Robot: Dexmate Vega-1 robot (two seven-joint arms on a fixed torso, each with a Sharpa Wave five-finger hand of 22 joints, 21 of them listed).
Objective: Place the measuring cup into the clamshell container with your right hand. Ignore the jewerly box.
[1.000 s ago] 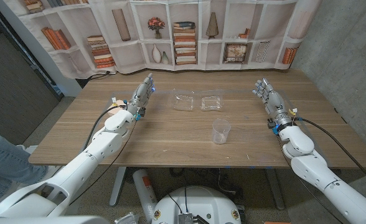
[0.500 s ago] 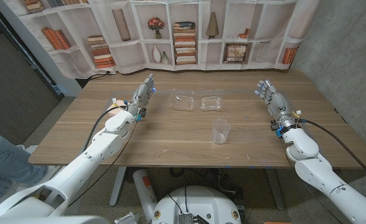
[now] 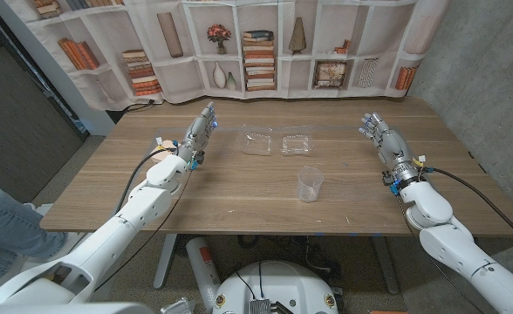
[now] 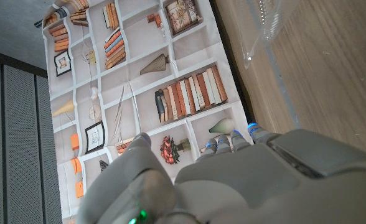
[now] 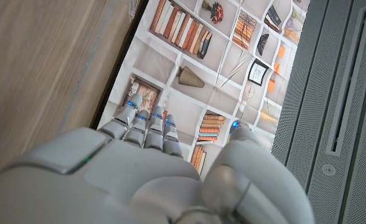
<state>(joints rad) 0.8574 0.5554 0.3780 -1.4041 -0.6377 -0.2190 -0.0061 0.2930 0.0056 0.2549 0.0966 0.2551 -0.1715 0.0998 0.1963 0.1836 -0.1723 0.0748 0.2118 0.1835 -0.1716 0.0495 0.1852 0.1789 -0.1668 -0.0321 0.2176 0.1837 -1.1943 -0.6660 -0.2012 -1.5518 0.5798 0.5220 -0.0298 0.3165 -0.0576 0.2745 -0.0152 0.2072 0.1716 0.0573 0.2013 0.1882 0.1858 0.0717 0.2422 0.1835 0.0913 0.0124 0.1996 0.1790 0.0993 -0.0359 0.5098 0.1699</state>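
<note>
A clear measuring cup (image 3: 310, 183) stands upright nearest the front edge of the wooden counter (image 3: 239, 201), at its middle. Farther back, the open clamshell container (image 3: 278, 143) lies apart from the cup. The left hand (image 3: 201, 133) and right hand (image 3: 381, 138) hover at either side, well apart from both, fingers (image 5: 147, 129) extended close together, holding nothing. A bookshelf-printed curtain (image 3: 265, 48) hangs behind.

White arms, grey hands (image 3: 380, 135), black cables.

clear measuring cup (image 3: 310, 183) upright, clamshell container (image 3: 279, 142) open
</note>
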